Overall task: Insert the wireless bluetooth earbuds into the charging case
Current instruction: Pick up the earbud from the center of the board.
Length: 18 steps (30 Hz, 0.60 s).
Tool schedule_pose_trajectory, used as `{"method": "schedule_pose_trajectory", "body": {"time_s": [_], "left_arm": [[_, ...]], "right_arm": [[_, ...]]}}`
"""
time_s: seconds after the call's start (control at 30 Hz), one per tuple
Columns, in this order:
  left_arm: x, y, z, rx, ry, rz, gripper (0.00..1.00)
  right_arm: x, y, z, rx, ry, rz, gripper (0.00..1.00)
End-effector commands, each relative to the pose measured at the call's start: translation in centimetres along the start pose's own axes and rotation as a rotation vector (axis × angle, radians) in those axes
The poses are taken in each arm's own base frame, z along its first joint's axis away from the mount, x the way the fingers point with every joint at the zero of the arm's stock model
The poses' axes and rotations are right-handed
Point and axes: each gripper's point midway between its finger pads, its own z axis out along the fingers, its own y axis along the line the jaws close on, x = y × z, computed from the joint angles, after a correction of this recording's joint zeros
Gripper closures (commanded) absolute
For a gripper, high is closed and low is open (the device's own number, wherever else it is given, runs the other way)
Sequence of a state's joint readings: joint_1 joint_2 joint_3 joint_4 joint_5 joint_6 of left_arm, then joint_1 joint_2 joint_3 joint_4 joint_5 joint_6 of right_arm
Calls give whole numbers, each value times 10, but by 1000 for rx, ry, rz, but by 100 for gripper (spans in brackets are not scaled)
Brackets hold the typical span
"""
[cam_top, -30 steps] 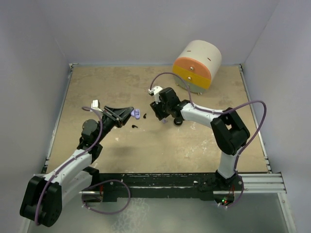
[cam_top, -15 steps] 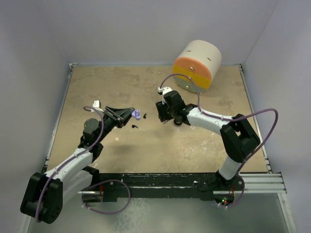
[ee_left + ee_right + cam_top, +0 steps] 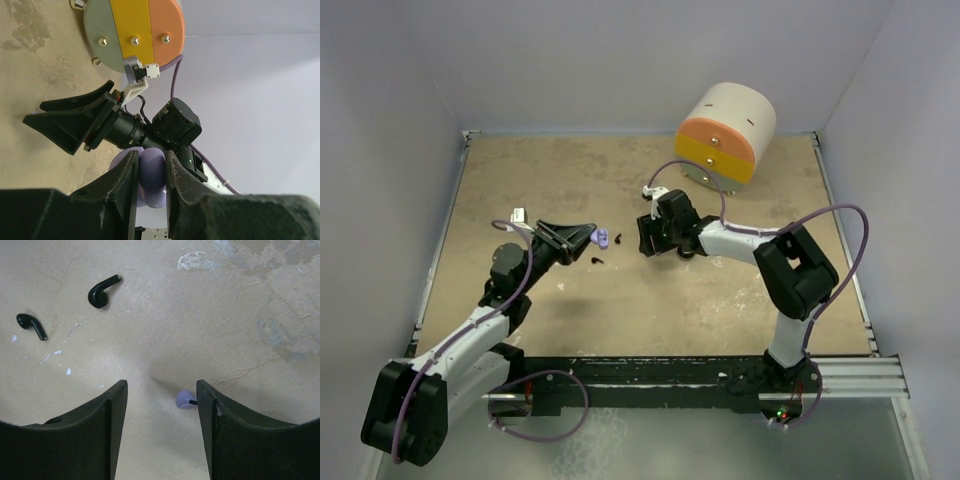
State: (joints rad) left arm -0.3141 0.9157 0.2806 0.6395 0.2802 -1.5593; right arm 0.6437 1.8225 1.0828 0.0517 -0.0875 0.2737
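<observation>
- Right wrist view: right gripper point(image 3: 161, 387) spread wide, pointing down at the table point(image 3: 240, 300), nothing pinched.
- Lavender earbud point(image 3: 185, 400) on the table between the fingers point(image 3: 90, 440), tucked right up by the inner face of the picture-right one. Pretty off-centre, so probably wants a small sideways shuffle before closing, otherwise could just get flicked away.
- One black earbud point(image 3: 102, 291) and another black earbud point(image 3: 31, 325) out past the fingertips on the other side, well apart from the lavender one. Guessing left for later.
- Left gripper point(image 3: 150, 157) pressed shut on the lavender case point(image 3: 150, 185), aimed sideways at the right gripper. Looks like steadying it as the drop-off spot.
- Can't tell whether the lid's open, and can't spot a second lavender bud anywhere.
- Striped drum point(image 3: 725, 130) way beyond both hands, just scenery.
</observation>
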Motion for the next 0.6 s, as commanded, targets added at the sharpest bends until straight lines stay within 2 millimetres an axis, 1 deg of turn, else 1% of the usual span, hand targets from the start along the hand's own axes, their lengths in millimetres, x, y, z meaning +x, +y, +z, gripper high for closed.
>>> {"method": "schedule_pose_trajectory", "body": {"time_s": [0.0, 0.2, 0.57], "left_arm": [[-7, -29, 2, 73, -23, 46, 100], [-7, -29, 3, 70, -22, 50, 100], [-7, -26, 5, 62, -20, 54, 100]], "right_arm": [[-33, 10, -1, -75, -81, 12, 40], [-24, 2, 1, -91, -67, 27, 39], [-6, 0, -1, -106, -43, 40, 39]]}}
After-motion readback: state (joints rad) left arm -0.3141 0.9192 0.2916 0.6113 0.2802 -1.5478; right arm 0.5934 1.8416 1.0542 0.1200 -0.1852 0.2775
